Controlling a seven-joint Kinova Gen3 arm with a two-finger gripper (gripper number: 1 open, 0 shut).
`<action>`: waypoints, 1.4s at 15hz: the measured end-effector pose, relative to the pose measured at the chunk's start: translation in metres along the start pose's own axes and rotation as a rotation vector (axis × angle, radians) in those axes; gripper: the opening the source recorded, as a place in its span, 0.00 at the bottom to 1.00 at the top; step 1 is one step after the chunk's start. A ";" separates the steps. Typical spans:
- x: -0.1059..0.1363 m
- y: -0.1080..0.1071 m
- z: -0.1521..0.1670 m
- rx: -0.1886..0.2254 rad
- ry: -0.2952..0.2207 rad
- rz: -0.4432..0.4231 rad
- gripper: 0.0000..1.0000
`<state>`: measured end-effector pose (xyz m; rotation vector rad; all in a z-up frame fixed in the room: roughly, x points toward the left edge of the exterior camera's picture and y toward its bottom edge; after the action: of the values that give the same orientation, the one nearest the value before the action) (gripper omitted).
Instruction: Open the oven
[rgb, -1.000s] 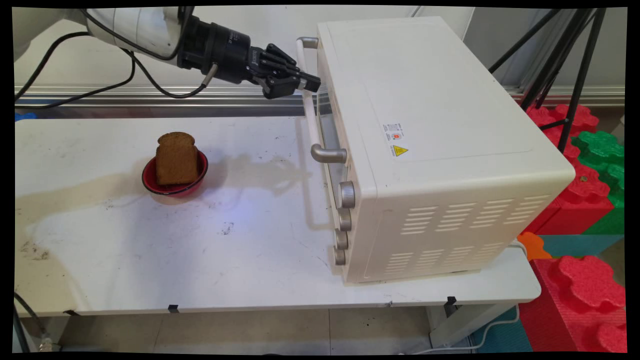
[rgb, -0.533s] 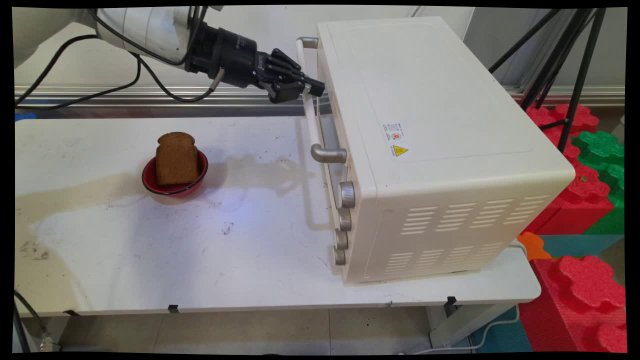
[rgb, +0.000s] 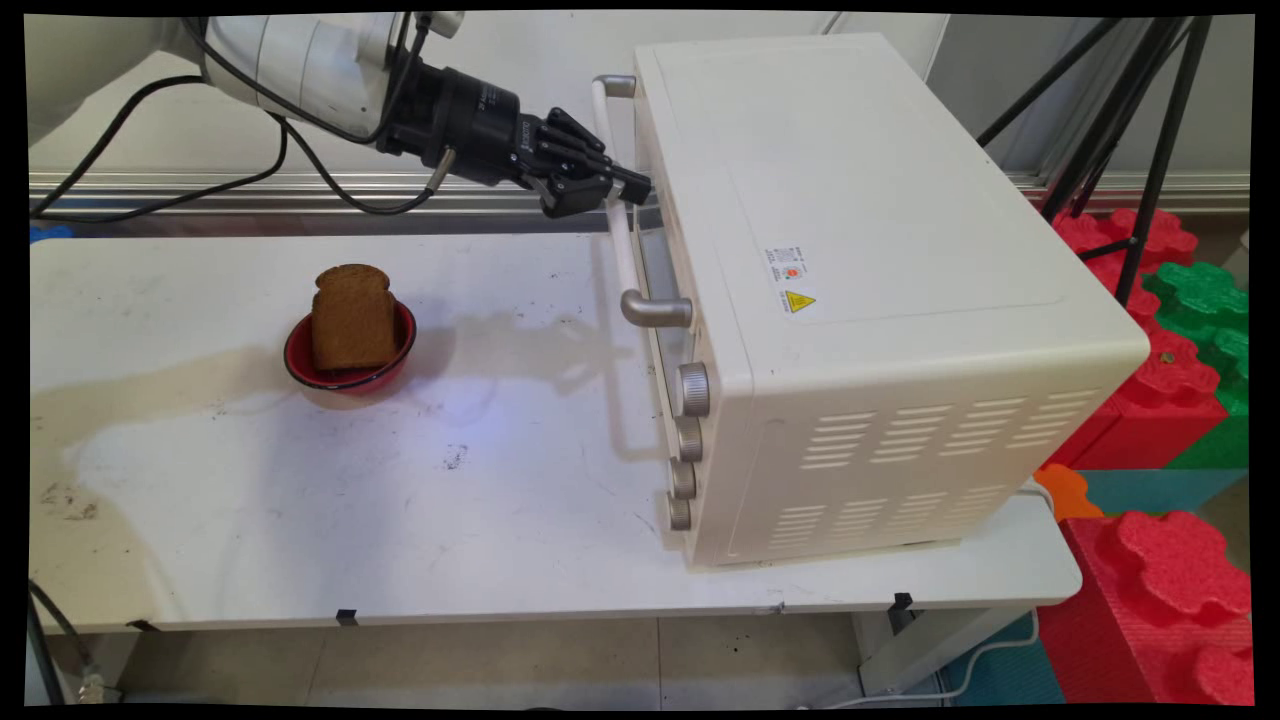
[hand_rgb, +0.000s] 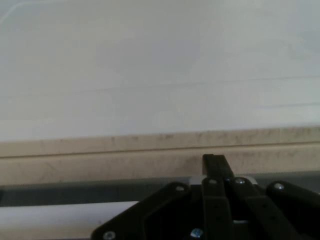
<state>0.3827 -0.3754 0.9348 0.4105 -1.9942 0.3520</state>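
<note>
My black gripper (rgb: 622, 188) reaches in from the upper left to the top of the cream toaster oven's (rgb: 850, 250) front. Its fingers are shut on the white door handle bar (rgb: 625, 250), near the bar's middle. In the hand view the fingers (hand_rgb: 215, 162) stand together against the oven's front edge (hand_rgb: 160, 150), and the white handle (hand_rgb: 65, 220) runs off to the lower left behind the linkage. A slice of brown bread (rgb: 350, 315) stands upright in a red bowl (rgb: 300, 360) on the table, well to the left of the oven.
Several round knobs (rgb: 692, 388) line the oven's front near the table's near side. Red and green foam blocks (rgb: 1150, 400) are stacked off the table's right end, with black tripod legs (rgb: 1150, 120) behind them. Black cables (rgb: 150, 190) hang from the arm at upper left.
The gripper has shifted a little to the right and downward along the handle, and the wrist has tilted. The bread and bowl have not moved.
</note>
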 end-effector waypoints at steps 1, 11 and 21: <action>-0.001 0.000 0.000 0.000 -0.003 0.001 0.00; -0.013 0.001 -0.011 -0.006 -0.042 0.015 0.00; -0.031 0.000 -0.032 -0.009 -0.091 0.018 0.00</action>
<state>0.4215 -0.3577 0.9205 0.4094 -2.0884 0.3405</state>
